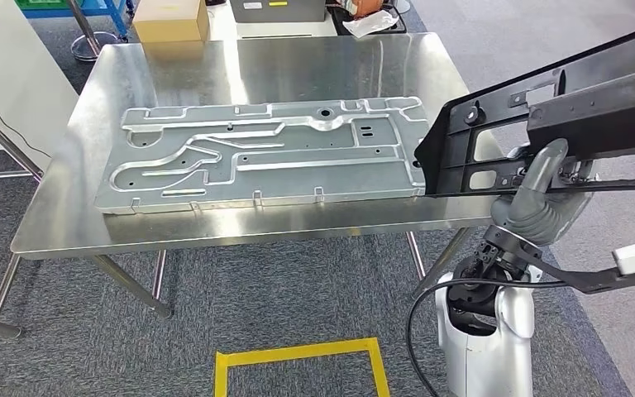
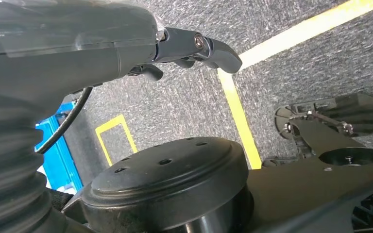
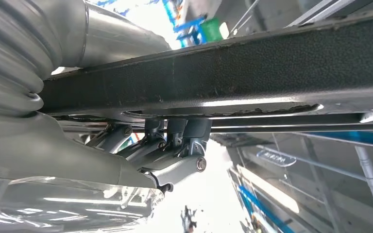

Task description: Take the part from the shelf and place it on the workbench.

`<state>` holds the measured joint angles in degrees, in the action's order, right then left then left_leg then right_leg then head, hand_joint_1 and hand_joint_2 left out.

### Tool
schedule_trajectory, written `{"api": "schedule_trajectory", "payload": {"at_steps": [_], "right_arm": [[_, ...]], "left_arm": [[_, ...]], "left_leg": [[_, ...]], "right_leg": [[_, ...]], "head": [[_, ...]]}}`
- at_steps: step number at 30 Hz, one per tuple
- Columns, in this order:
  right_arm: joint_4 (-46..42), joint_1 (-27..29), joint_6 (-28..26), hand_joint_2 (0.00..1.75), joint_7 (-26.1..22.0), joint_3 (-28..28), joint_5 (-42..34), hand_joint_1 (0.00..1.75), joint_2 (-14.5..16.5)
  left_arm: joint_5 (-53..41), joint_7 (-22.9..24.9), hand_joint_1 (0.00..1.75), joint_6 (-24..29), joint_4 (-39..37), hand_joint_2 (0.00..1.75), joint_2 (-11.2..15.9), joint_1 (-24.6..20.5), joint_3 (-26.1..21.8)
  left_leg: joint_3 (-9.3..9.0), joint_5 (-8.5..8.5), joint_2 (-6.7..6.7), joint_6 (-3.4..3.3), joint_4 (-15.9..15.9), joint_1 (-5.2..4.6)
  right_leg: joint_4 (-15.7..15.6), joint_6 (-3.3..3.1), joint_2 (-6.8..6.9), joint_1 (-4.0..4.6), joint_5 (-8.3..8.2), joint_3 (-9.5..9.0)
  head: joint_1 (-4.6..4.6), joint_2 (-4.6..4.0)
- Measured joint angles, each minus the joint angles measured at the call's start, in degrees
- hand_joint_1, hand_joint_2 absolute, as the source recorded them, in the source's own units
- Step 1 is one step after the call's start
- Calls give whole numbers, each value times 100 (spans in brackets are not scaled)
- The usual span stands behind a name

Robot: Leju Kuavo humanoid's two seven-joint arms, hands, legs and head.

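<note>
The part is a long black metal frame (image 1: 562,124) with cut-outs. It hangs tilted in the air at the right, its near end over the right edge of the steel workbench (image 1: 298,66). My right hand (image 1: 537,198) grips it from below, thumb up against the frame. In the right wrist view the fingers (image 3: 175,133) hook around the black bar (image 3: 252,68). A large silver stamped panel (image 1: 273,153) lies flat across the middle of the bench. My left hand (image 2: 194,46) hangs over the carpet floor, holding nothing, fingers loosely apart.
A cardboard box (image 1: 171,21) and a white plastic bag (image 1: 370,23) sit beyond the bench's far edge. A white cabinet (image 1: 8,83) stands at the left. A yellow tape square (image 1: 298,356) marks the carpet in front of the bench.
</note>
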<state>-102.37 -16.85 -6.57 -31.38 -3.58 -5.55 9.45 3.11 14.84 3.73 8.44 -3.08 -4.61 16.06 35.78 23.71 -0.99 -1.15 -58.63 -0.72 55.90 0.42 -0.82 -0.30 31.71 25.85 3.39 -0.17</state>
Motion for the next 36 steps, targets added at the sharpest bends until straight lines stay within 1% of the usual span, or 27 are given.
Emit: {"api": "schedule_trajectory", "payload": {"at_steps": [2, 6, 8, 12, 15, 18, 20, 23, 25, 27, 29, 32, 34, 36], "right_arm": [[248, -175, -98, 175, 59, -31, 147, 175, -146], [1074, -771, -207, 175, 120, -87, 253, 175, -536], [1457, -1031, -233, 175, 124, -90, 252, 175, -684], [1876, -1325, -227, 175, 128, -120, 243, 175, -841], [1975, -1447, -347, 175, 272, -182, 442, 175, -892], [2257, -1762, -734, 175, 593, -280, 1187, 175, -939], [2773, -2227, -1049, 175, 828, -365, 1955, 175, -968], [3961, -3142, -1439, 175, 1168, -552, 3118, 175, -1008], [4847, -3759, -1621, 175, 1431, -775, 3842, 175, -1017], [5634, -4262, -1700, 175, 1603, -1028, 4312, 175, -1017], [6162, -4576, -1722, 175, 1655, -1197, 4443, 175, -1010], [6712, -4849, -1759, 175, 1774, -1353, 4601, 175, -994], [7043, -5014, -1761, 175, 2142, -1527, 5116, 175, -968], [7395, -5199, -1674, 175, 2764, -1903, 6037, 175, -921]], "left_arm": [[28, 42, 0, -15, -1, 175, 1, 0, -13], [57, 82, 0, -27, 1, 175, 2, 1, -36], [73, 47, 0, -28, 2, 175, 1, 11, -49], [144, -132, 0, -90, 2, 175, -25, 42, -90], [120, -219, 0, -98, 2, 175, -39, 47, -98], [148, -354, 0, -86, 2, 175, -42, 62, -104], [174, -389, 0, -85, 2, 175, -40, 67, -113], [217, -368, 0, -31, 2, 175, -42, 73, -136], [267, -353, 0, 25, 2, 175, -48, 87, -174], [307, -347, 0, 61, 2, 175, -56, 100, -219], [319, -342, 0, 73, 2, 175, -62, 108, -240], [336, -341, 0, 111, 2, 175, -74, 118, -265], [398, -357, 0, 172, 2, 175, -89, 127, -298], [475, -382, 0, 215, 2, 175, -103, 137, -358]], "left_leg": [[-7, -4, 2, -6, 0, -1], [-14, -21, 2, -28, 0, -2], [-14, -28, -4, -36, 0, -2], [-18, -30, -10, -37, 0, -2], [-18, -29, -12, -35, 0, -2], [-17, -29, -10, -35, 3, -2], [-18, -30, -7, -34, 5, -2], [-24, -37, -6, -32, 5, -2], [-27, -42, -7, -31, 5, -2], [-29, -46, -11, -31, 4, -1], [-29, -48, -24, -32, 4, -1], [-25, -48, -42, -31, 4, -1], [-21, -47, -41, -31, 5, -1], [-22, -45, -30, -29, 6, -2]], "right_leg": [[0, 12, -1, 0, -7, -5], [0, 37, 4, 0, -23, -9], [0, 41, 14, 1, -25, -12], [1, 43, 19, 2, -27, -15], [1, 43, 18, 2, -26, -20], [3, 44, 15, 2, -26, -19], [8, 44, 11, 3, -26, -17], [12, 44, 11, 3, -26, -17], [13, 45, 13, 3, -28, -18], [14, 47, 19, 2, -29, -18], [13, 47, 35, 2, -29, -20], [13, 46, 51, 2, -26, -27], [13, 45, 48, 3, -26, -29], [13, 46, 33, 3, -26, -26]], "head": [[0, 0], [0, 0], [0, 0], [0, 0], [0, 0], [0, 0], [0, 0], [0, 0], [0, 0], [0, 0], [0, 0], [0, 0], [0, 0], [0, 0]]}}
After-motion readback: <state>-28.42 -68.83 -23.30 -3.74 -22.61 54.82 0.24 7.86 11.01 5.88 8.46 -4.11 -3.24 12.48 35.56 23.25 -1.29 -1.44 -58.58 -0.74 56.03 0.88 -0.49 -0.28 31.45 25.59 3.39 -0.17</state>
